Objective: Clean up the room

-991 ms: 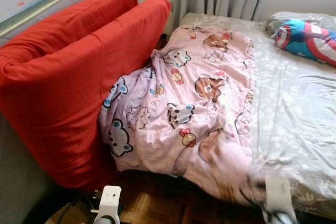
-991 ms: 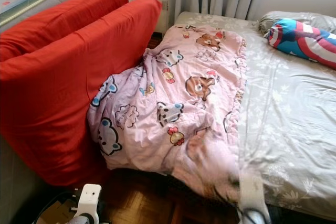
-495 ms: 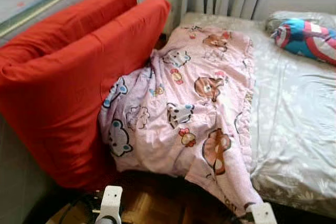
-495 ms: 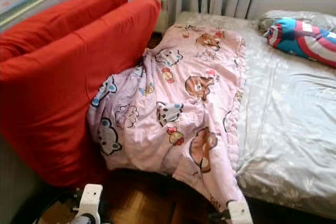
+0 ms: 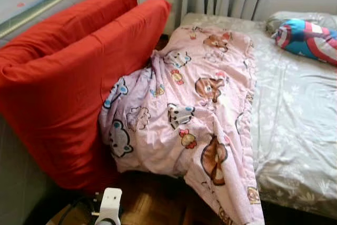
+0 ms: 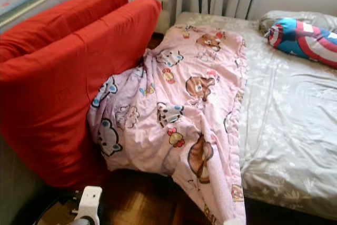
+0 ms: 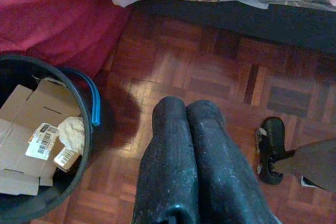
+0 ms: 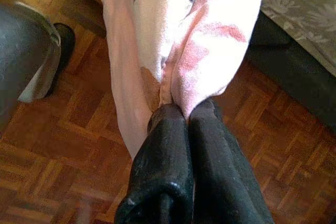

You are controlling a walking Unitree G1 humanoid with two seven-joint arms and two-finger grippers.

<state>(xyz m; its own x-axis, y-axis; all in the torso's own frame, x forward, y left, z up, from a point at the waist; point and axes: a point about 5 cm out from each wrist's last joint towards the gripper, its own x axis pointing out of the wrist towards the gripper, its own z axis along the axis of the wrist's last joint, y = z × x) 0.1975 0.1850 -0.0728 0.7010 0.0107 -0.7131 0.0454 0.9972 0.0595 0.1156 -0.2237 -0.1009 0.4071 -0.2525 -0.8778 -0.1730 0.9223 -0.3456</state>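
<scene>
A pink cartoon-print blanket [image 5: 195, 98] lies crumpled across the left side of the bed [image 5: 300, 109]. One corner of it hangs over the front edge toward the floor. In the right wrist view my right gripper [image 8: 185, 111] is shut on that hanging blanket corner [image 8: 178, 51], low above the parquet. My left gripper [image 7: 186, 108] is shut with nothing in it. It hangs idle over the floor beside a black bin [image 7: 86, 129].
Two big red cushions [image 5: 68, 77] lean against the wall left of the bed. A blue, red and white pillow [image 5: 308, 38] lies at the bed's far right. The bin holds flattened cardboard [image 7: 31, 145] and crumpled paper. My own foot [image 7: 273, 148] stands on the parquet.
My right arm has dropped out of the bottom of the head views, drawing the blanket corner down with it. That corner now hangs long over the bed's front edge.
</scene>
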